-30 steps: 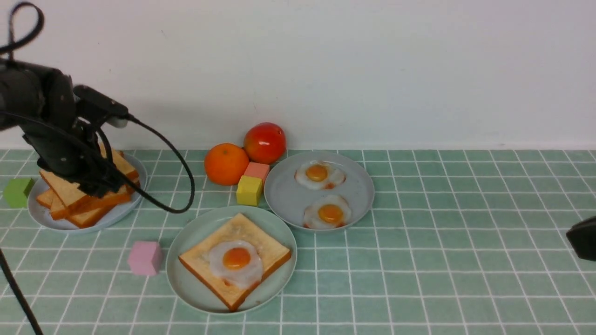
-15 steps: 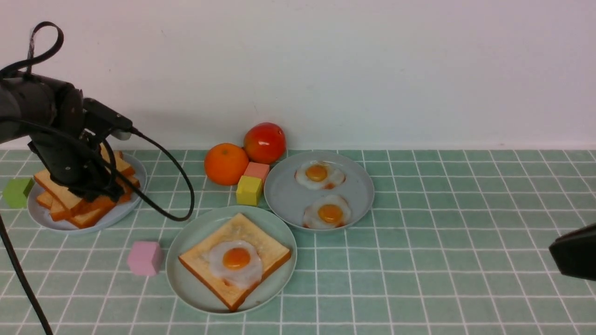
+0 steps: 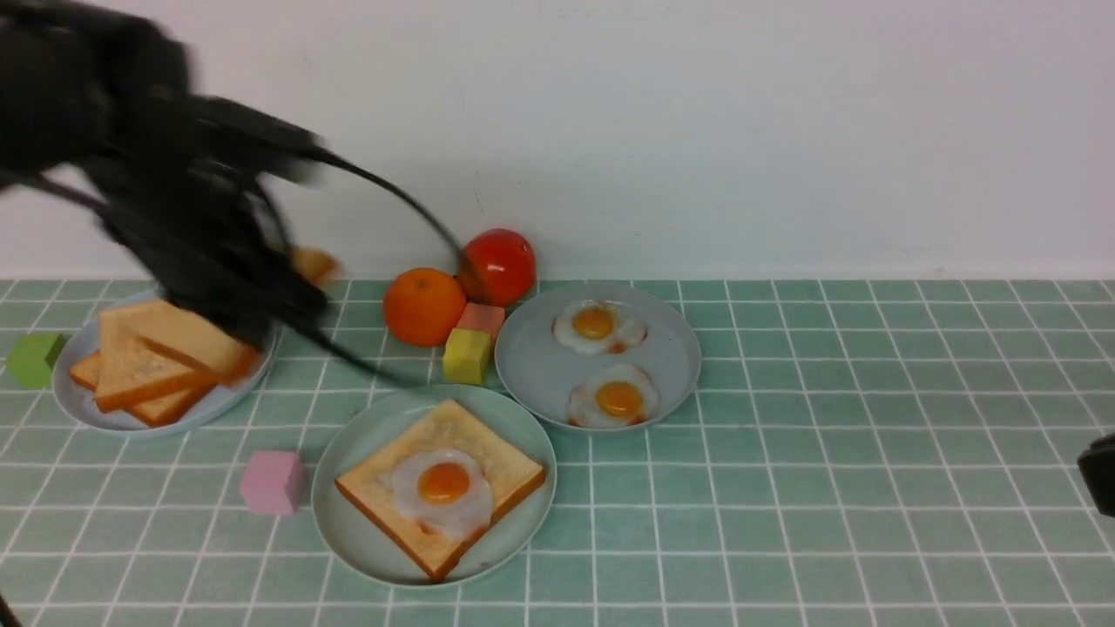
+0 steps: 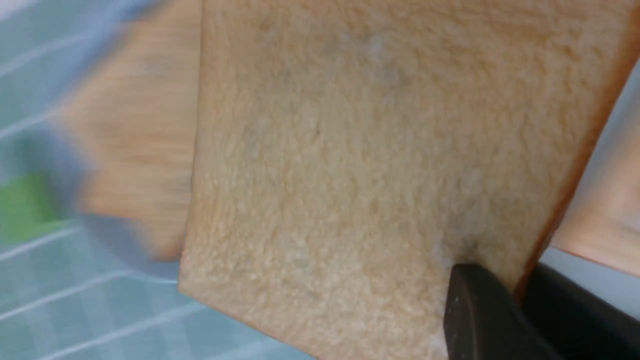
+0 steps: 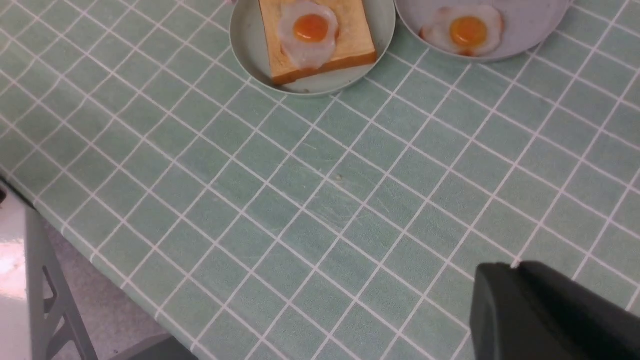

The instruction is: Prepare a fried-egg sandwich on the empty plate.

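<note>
The mint-green plate sits front centre and holds one toast slice with a fried egg on top; it also shows in the right wrist view. My left gripper is motion-blurred, raised beside the toast stack on a grey-blue plate. It is shut on the edge of a toast slice, the jaws pinching its crust. Only a small bit of that slice shows in front. My right gripper is shut and empty, raised off to the right.
A second grey-blue plate holds two fried eggs. An orange, a tomato, a yellow cube and a salmon cube stand behind the mint plate. A pink cube and green cube lie left. The table's edge is near.
My left gripper has risen off the stack and swung up and to the right with a toast slice in it. The remaining slices shifted. The right gripper drifted slightly.
</note>
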`<state>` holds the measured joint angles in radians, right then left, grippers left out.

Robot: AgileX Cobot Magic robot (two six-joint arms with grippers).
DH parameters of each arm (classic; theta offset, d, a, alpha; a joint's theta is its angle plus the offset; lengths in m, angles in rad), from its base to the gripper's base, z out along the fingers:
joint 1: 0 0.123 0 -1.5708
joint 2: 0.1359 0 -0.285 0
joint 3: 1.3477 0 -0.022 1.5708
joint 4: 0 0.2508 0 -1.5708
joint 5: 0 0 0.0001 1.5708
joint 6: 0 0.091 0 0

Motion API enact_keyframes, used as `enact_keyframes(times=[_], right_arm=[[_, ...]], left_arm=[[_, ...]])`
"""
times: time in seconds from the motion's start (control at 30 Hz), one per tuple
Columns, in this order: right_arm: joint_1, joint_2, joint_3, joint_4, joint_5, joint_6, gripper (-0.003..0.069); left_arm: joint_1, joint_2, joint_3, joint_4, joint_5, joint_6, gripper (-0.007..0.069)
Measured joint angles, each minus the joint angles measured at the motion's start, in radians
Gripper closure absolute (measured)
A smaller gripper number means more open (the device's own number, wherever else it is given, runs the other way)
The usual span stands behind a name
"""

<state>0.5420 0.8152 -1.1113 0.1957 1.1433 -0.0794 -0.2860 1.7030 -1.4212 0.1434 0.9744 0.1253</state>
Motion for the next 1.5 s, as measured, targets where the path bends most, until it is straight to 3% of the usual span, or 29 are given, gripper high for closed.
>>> enact_keyframes(times=[0.13, 0.33, 0.9, 1.07, 1.13, 1.33, 1.43, 1.5], right_arm=[[0.000, -0.017, 0.000, 0.000, 0.000, 0.000, 0.0593], [0.000, -0.033, 0.000, 0.020, 0.000, 0.000, 0.0589], [0.000, -0.036, 0.000, 0.026, 0.004, 0.000, 0.0582], [0.000, -0.036, 0.000, 0.026, 0.004, 0.000, 0.0576], [0.000, -0.036, 0.000, 0.026, 0.004, 0.000, 0.0573], [0.000, -0.036, 0.000, 0.026, 0.004, 0.000, 0.0571], [0.000, -0.036, 0.000, 0.026, 0.004, 0.000, 0.0566], [0.000, -0.038, 0.000, 0.026, 0.007, 0.000, 0.0564]], left_arm=[[-0.280, -0.009, 0.113, 0.057, -0.021, -0.091, 0.0551], [-0.414, 0.057, 0.126, 0.176, -0.067, -0.224, 0.0551], [-0.422, 0.175, 0.126, 0.194, -0.106, -0.370, 0.0550], [-0.422, 0.175, 0.126, 0.196, -0.113, -0.372, 0.0454], [-0.422, 0.175, 0.124, 0.196, -0.117, -0.379, 0.0363], [-0.422, 0.166, 0.062, 0.133, -0.058, -0.387, 0.0237], [-0.423, 0.126, 0.021, 0.078, -0.001, -0.386, 0.0233], [-0.431, 0.056, 0.018, 0.054, 0.003, -0.386, 0.0273]])
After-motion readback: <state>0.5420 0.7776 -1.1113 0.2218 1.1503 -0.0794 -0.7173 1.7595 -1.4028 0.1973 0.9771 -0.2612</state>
